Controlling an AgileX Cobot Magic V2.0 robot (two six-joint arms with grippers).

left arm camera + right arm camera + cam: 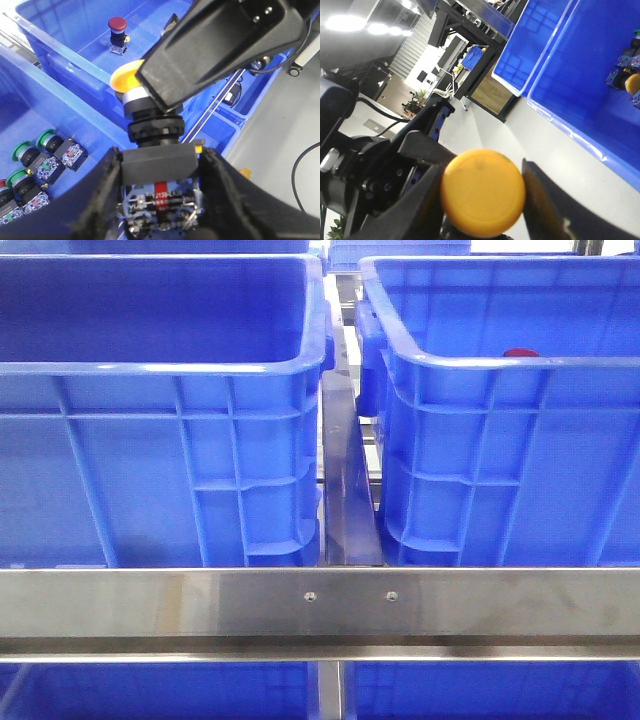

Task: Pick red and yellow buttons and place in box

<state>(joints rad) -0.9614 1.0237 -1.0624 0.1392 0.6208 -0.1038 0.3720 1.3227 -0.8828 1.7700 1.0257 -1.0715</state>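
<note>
**Mia:** What is the left pincer [159,197] doing?

**Ben:** It is closed on the yellow button [150,127]. Its two black fingers [102,192] squeeze the dark block at the bottom of the button, one on each side.

**Mia:** And the right pincer [482,195]?

**Ben:** It holds the same button, but at the top. From the right wrist, the round yellow cap [482,192] sits between its two dark fingers [545,210] and touches both. From the left wrist, one big black finger of it lies against the white ring just under the cap.

**Mia:** So both pincers hold one button?

**Ben:** Yes. The button is up in the air between them, not in any box.

**Mia:** Where is the red button [118,31]?

**Ben:** It stands upright on the floor of a blue box [60,47], well away from the yellow one. In the front view a bit of red [520,353] peeks over the near rim of the box on the right [500,440].

**Mia:** What else is there?

**Ben:** Green buttons [47,152] lie in another blue box [30,100]. In the front view, two big blue boxes sit side by side behind a shiny metal bar [320,605]. The left one [160,460] shows only bare blue walls from here.
</note>
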